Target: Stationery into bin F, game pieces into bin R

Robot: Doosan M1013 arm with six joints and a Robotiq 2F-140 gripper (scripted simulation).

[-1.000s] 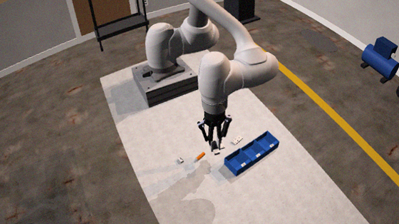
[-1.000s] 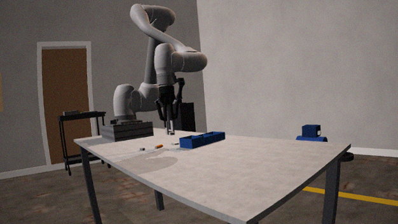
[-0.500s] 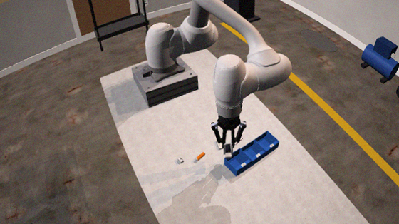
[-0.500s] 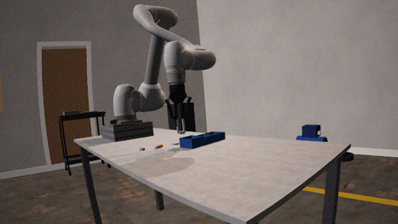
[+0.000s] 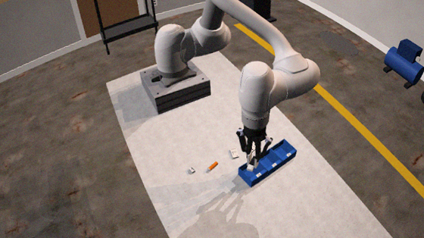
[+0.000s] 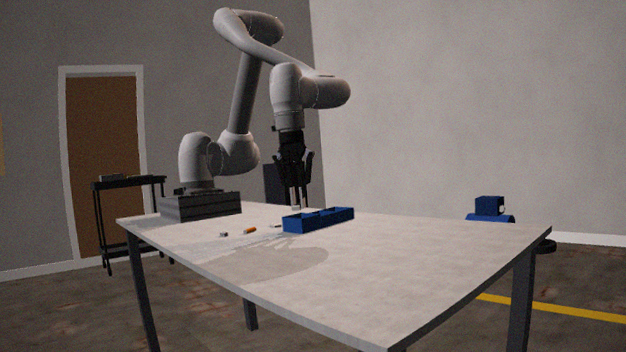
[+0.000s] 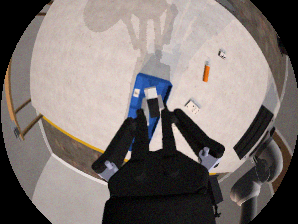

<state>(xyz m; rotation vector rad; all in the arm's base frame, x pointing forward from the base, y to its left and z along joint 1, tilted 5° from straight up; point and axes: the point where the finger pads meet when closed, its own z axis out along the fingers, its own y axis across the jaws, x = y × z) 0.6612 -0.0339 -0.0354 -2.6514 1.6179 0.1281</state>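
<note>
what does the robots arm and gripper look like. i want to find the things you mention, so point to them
The arm (image 5: 258,85) (image 6: 287,88) is pale, off-white to grey, with thick tubular links and big rounded joint housings. The gripper (image 5: 253,164) (image 6: 296,206) (image 7: 153,101) is mostly black, with slim, angular linkage fingers and small silvery-lilac parts at the outer knuckles. No sleeve or loose cable shows; no lettering is readable on either.

You can read no words, letters or numbers here. Three small white rectangular labels (image 5: 274,164) (image 7: 136,92) mark the joined row of blue open-topped bins (image 5: 248,180) (image 6: 300,224) (image 7: 161,79), one per bin, on the side facing the desk's short edge opposite the arm's base; their print is too small for you to make out.
</note>
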